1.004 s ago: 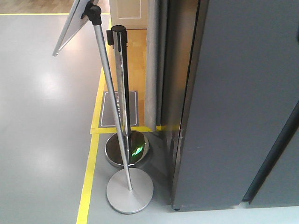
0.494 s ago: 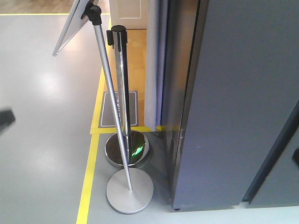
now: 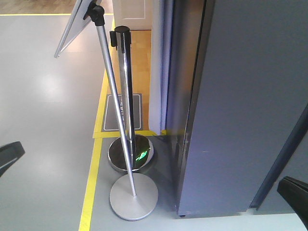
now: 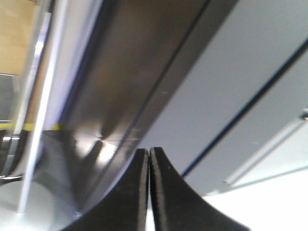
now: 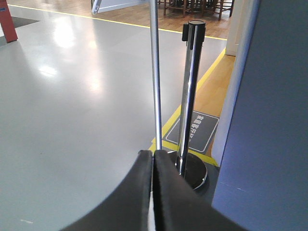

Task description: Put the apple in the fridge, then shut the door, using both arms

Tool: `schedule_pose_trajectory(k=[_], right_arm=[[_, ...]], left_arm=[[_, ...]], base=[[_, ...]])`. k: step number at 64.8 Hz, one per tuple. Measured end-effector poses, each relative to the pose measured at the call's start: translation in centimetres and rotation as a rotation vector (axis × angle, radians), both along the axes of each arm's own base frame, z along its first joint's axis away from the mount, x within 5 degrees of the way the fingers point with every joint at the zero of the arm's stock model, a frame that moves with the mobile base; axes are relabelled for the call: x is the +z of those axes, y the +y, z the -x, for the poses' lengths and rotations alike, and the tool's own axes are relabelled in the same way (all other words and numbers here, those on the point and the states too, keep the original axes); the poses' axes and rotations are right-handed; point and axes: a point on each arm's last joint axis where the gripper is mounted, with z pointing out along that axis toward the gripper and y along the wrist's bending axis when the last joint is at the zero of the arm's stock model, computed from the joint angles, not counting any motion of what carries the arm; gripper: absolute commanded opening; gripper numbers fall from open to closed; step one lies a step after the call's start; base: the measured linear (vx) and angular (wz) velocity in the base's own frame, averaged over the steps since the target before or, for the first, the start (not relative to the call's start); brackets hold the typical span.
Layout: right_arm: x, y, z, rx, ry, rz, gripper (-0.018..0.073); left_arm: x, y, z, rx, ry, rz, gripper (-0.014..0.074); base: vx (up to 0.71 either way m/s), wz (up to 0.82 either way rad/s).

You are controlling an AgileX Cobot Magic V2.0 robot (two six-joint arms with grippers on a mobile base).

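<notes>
Stanchions: chrome post (image 3: 126, 91) and sign stand (image 3: 133, 195) beside fridge (image 3: 250, 106). Both jaws clenched, empty.

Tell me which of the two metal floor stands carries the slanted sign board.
The matte grey pole on the flat grey disc base, leaning; the mirror-chrome black-capped post on the shiny domed base carries none.

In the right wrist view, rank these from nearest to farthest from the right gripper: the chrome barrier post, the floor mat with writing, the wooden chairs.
1. The chrome barrier post, just ahead of the right gripper, slightly right.
2. The floor mat, on the floor behind the post's base.
3. The wooden chairs, far back at the top edge.
</notes>
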Motion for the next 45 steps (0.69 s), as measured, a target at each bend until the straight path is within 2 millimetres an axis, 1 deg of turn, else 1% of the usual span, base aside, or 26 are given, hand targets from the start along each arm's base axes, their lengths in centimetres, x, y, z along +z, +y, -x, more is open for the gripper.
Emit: schedule_pose_trajectory(k=[21,26,31,36,42,45], right_arm=[[0.0,0.0,0.0,0.005,0.004,0.001,-0.0005],[0.0,0.0,0.0,0.005,0.004,0.001,-0.0005],[0.0,0.0,0.0,0.005,0.004,0.001,-0.0005],[0.0,0.0,0.0,0.005,0.004,0.001,-0.0005],[0.0,0.0,0.0,0.005,0.004,0.001,-0.0005],[0.0,0.0,0.0,0.005,0.004,0.001,-0.0005]], left_arm=[[0.0,-0.9,0.6,-0.118,0.014,0.029,-0.0007],[0.3,-1.2,0.7,-0.138,0.005,0.072,-0.0007],[1.2,-1.3,0.7,-0.142,-0.031,0.194,-0.0007],[2.5,-1.2,0.5,-0.118,-0.088,0.363,-0.0006],[4.4,-0.7,0.4,-0.087,-0.173,0.61,-0.0006],[5.0,-0.4,0.5,-0.087,-0.207,0.698,-0.0006]], base=[[0.0,0.0],[0.0,0.0],[0.0,0.0],[0.0,0.0],[0.0,0.0],[0.0,0.0]])
